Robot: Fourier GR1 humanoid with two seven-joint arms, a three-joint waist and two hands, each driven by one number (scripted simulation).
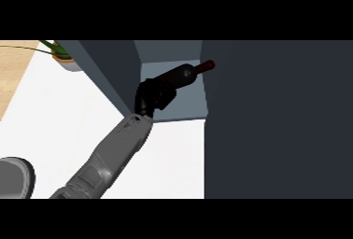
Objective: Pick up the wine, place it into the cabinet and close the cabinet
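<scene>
Kitchen: white counter (172, 158), dark cabinet (276, 116), potted plant (60, 55)

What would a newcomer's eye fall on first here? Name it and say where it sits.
First, the dark wine bottle with a red cap, lying tilted inside the open blue-grey cabinet at upper centre, the black hand curled round its base. Next, the long grey forearm rising from the lower left across the white counter. A potted green plant sits in the upper left corner.

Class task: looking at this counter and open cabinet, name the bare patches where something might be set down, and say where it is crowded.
Bare white counter lies left of the forearm, between the potted plant and the grey object. Another patch lies between forearm and cabinet door. The cabinet opening is crowded by the hand and wine bottle.
</scene>
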